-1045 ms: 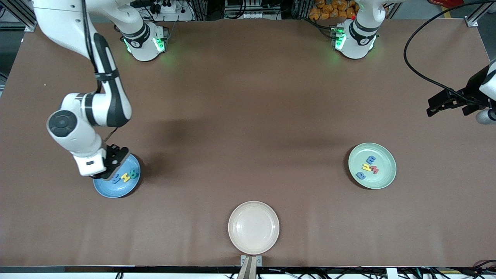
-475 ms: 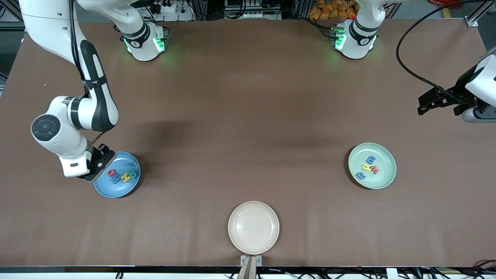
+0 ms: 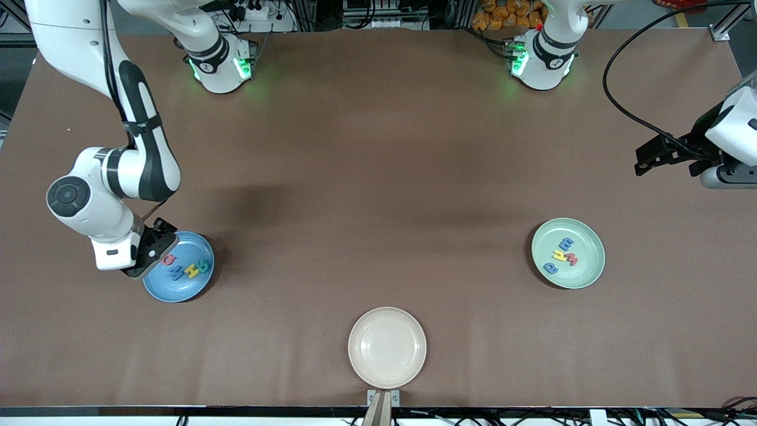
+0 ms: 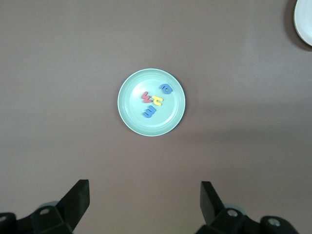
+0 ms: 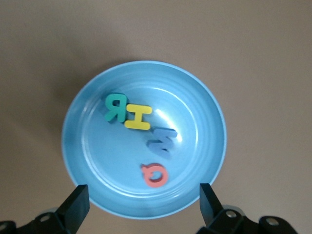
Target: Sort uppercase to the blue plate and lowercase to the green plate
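Hovering w/ jaws apart, right pincer (image 5: 144, 202) over blue plate (image 5: 204, 109), uppercase (image 5: 139, 117) inside.

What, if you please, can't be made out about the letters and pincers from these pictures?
- Front view: the right pincer and its wrist cover part of the blue plate at its rim.
- Front view: the lowercase letters on the green plate are too small to read; the tiny yellow one stays unclear in the left wrist view too.
- Front view: the left pincer shows side-on; its gap is clear only in its wrist view.
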`<state>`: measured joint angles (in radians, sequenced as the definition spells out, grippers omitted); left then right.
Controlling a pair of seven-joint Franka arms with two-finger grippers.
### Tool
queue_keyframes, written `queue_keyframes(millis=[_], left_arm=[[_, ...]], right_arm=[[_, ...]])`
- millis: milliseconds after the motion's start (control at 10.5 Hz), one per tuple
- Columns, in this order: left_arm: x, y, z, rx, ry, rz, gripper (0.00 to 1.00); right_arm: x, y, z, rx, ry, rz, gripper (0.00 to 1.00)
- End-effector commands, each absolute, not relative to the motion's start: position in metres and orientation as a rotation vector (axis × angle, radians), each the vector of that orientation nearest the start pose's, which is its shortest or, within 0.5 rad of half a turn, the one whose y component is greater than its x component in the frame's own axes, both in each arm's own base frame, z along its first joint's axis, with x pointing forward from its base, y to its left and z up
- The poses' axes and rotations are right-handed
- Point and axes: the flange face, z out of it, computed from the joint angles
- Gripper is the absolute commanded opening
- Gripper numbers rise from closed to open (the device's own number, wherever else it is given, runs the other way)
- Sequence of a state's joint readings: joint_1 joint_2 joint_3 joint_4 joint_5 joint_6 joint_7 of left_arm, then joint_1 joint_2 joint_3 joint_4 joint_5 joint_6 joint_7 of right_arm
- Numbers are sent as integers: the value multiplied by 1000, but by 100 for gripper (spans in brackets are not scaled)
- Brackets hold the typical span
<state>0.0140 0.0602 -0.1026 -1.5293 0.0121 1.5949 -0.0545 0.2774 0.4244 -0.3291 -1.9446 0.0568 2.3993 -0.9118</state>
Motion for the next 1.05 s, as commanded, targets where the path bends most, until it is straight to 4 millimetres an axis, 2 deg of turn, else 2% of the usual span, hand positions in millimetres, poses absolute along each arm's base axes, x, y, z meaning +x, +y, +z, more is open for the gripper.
queue_keyframes(millis=[0,190,285,380,665,950], left_arm=[[570,-45,617,-3130,63,-11,100],[571,-40,619,-3129,51,-21,100],[571,-40,620,-3129,53,-23,100],[571,-40,621,-3129,55,-26,100],[571,-41,621,-3130,65,-25,100],[570,-37,623,-3130,58,-25,100]], right_arm=[[615,-13,317,-3041,-1023,-40,100],[611,-6,327,-3079,-838,-26,100],[608,-8,339,-3094,-731,-23,100],[602,-10,359,-3096,-633,-12,100],[589,-13,433,-3098,-404,-19,100],[596,-15,533,-3095,-266,14,100]])
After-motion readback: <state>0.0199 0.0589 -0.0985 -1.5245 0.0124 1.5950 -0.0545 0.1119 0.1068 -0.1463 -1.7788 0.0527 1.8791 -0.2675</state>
